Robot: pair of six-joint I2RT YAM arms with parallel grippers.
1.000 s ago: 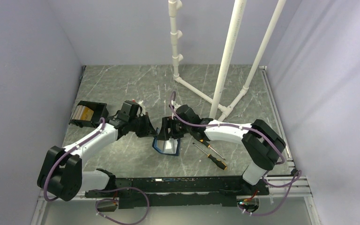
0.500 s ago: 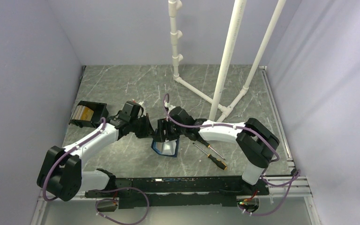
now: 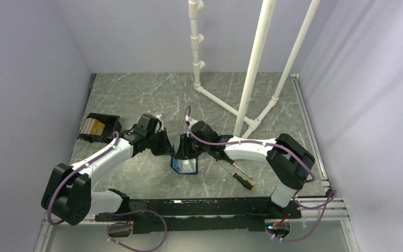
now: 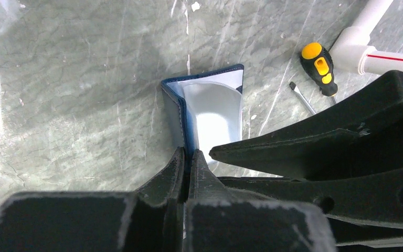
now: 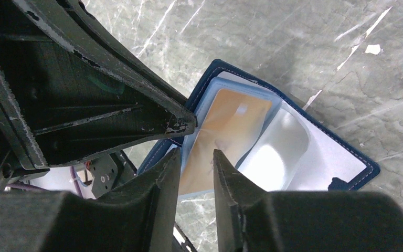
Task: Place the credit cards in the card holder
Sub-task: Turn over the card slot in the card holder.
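**A:** How far along is this?

**B:** One orange card (image 5: 231,126) sits partway inside the clear pocket of the open card holder (image 5: 341,155). Its near end sticks out right at the tip of the right end effector (image 5: 197,156), showing in the gap between the two fingers.

**A:** Is that end effector gripping it?

**B:** Its fingers stand apart, one to each side of the card's end. I see no pinch on it.

**A:** And the other?

**B:** The left end effector (image 4: 187,157) is clamped together on the card holder's near edge, propping it open on the counter (image 4: 57,79).

**A:** What remains?

**B:** I'd judge this card needs pushing fully home. Orange also shows in the black box (image 3: 107,119), well off to the left of the left end effector. That is likely more cards, though it is too small to be sure. The screwdrivers (image 3: 237,173), just right of the right end effector, play no part.
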